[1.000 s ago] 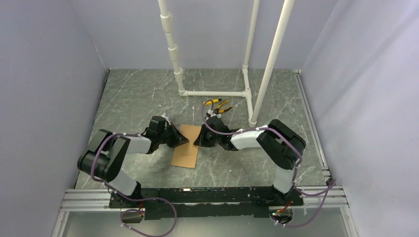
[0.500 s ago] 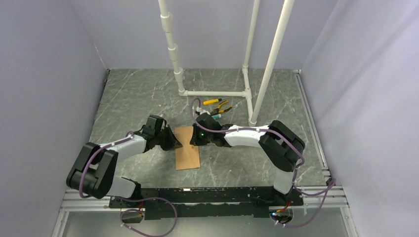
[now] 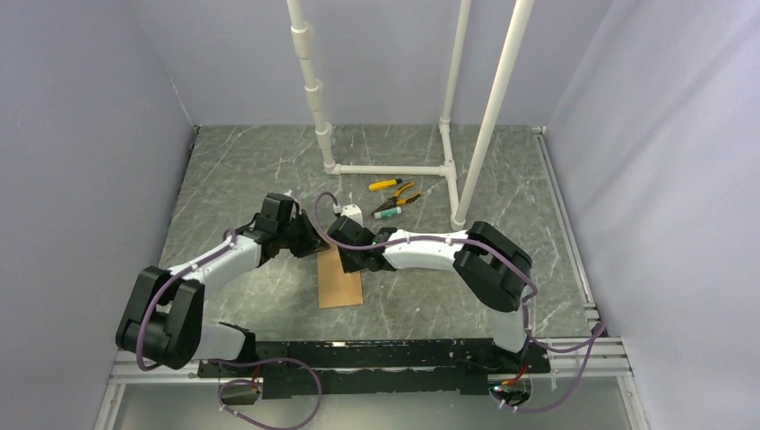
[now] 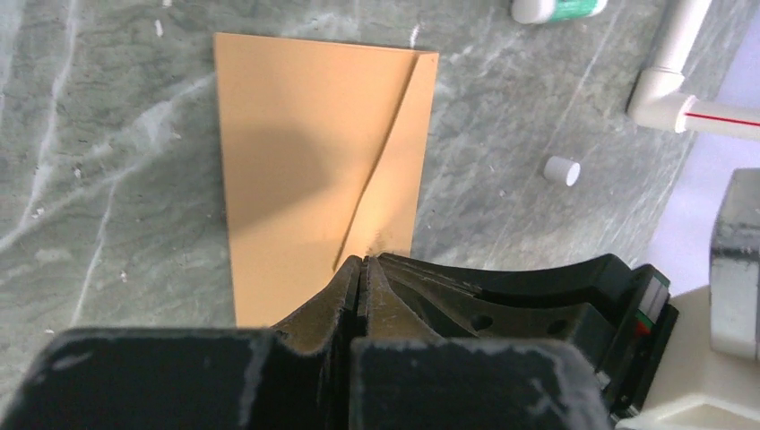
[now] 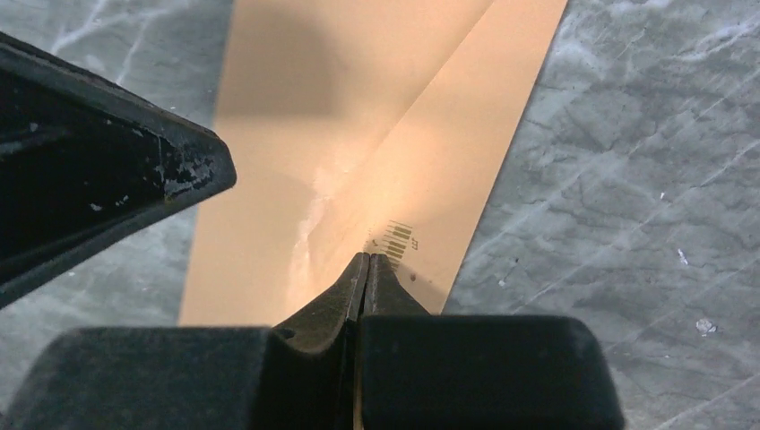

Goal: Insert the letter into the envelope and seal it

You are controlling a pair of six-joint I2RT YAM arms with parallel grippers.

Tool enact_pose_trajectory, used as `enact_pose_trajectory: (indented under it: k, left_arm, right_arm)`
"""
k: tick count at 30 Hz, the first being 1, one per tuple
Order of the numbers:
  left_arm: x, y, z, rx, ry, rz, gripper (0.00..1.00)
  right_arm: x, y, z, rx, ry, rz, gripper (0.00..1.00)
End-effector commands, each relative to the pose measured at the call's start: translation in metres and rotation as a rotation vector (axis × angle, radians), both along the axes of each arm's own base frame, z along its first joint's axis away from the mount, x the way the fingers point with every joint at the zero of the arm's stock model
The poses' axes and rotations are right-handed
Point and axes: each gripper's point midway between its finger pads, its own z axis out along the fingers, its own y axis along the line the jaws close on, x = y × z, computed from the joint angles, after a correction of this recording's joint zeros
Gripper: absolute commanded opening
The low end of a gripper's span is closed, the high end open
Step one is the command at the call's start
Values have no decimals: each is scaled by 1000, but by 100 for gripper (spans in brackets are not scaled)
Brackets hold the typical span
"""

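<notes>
Over the far end of the envelope [image 3: 341,288], my left gripper [image 4: 361,266] and my right gripper [image 5: 367,262] come in from opposite sides and nearly meet there. Both pairs of jaws are pinched fully together with no gap. I see no paper caught between them: the tips are over the brown surface, not around its edge.

The envelope lies flat on the grey marbled table [image 3: 242,179], midway between my two arms, with its long side running away from my bases. From my left wrist, a slanted fold line crosses the paper from one corner straight down to my fingertips. From my right wrist, the same kind of crease runs up from the tips, and a small printed barcode [image 5: 394,240] sits just beside them. The black fingers of my left gripper fill the left of that view.

Beyond the envelope lie a glue stick [image 3: 388,213], yellow-handled pliers [image 3: 408,193] and a white pipe frame [image 3: 385,168]. A small white cap [image 4: 562,170] sits on the table near the envelope.
</notes>
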Motion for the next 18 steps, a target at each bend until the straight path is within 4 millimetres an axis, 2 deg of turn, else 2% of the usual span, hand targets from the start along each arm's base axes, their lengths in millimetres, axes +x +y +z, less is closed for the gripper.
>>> enact_pose_trajectory:
  k: [1,5,12,18]
  left_arm:
    - [17,-3,1,-6,-12,-1,2]
    - [27,-16,5,-51,-44,-81,2]
    - [33,-49,5,-197,-57,-265,3]
    - [35,-56,-26,-234,17,-274,2]
  right_arm:
    - [9,2,2,-23,-54,4,0]
    - [5,0,-8,-33,-44,4,0]
    - [-6,-18,-13,-86,-34,33,3]
    - [-13,-10,-10,-80,-7,137,5]
